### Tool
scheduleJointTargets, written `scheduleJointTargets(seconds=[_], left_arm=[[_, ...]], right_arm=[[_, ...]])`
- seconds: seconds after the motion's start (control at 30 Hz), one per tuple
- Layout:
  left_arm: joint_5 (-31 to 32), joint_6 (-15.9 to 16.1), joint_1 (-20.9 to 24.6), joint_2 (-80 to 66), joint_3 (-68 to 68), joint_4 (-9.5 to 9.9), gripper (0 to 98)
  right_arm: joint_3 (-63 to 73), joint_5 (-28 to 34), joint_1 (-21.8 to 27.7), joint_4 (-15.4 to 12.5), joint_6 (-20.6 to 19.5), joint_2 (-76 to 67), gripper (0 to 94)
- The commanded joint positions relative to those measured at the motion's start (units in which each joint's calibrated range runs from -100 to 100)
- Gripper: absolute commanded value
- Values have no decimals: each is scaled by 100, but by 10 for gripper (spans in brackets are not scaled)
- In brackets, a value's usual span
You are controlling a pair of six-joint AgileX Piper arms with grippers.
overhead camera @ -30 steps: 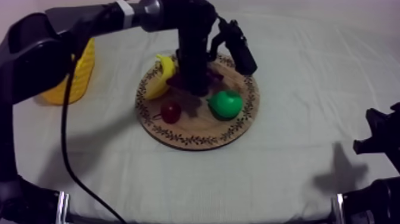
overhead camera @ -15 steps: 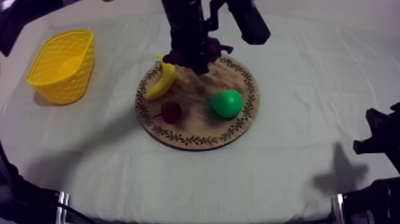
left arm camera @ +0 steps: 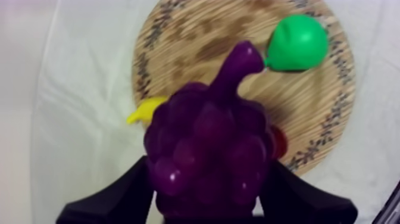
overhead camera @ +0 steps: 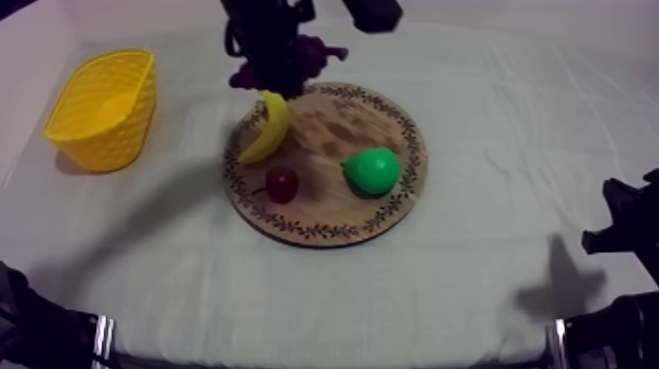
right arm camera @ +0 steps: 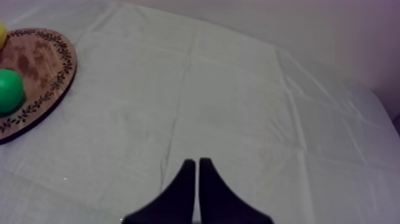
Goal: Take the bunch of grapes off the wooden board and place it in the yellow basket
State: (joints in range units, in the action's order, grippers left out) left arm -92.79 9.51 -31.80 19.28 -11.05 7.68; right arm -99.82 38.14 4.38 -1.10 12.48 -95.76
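The table (overhead camera: 490, 108), under its grey-white cloth, carries everything we see. The round wooden board (overhead camera: 329, 123) with its patterned rim lies near the middle of it. The yellow basket (overhead camera: 103, 103) stands well apart from the board, at our left side of the table, upright and with nothing in it.

Our left arm comes in from the far side in the top view. Our left pincer (left arm camera: 208, 190) grips the bunch of grapes (left arm camera: 205, 143), with one black finger (left arm camera: 119, 199) on each side of it. The purple stem points away from the pincer. The grapes are off the board, in the air over its far left rim just beyond the banana, between the board's middle and the basket. In the left wrist view the board and the cloth lie below the bunch.

Our right pincer (right arm camera: 197, 164) is closed on nothing, its two fingers lying together as a narrow wedge over bare cloth, well apart from the board.

The banana (overhead camera: 267, 126) lies along the board's left rim. The green pear (overhead camera: 372, 170) rests on the board's right half. The small red fruit (overhead camera: 282, 184) sits near the front left of the board, apart from both.
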Motion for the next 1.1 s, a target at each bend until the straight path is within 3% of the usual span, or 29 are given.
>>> scheduleJointTargets(seconds=[0.0,0.63,1.07], left_arm=[[5,23,200,-147,93,0,516],[7,183,2247,-729,641,-299,532],[15,-181,3212,-586,194,-440,504]], right_arm=[[4,0,-1,0,0,0,3],[4,0,-1,0,0,0,3],[4,0,-1,0,0,0,3]])
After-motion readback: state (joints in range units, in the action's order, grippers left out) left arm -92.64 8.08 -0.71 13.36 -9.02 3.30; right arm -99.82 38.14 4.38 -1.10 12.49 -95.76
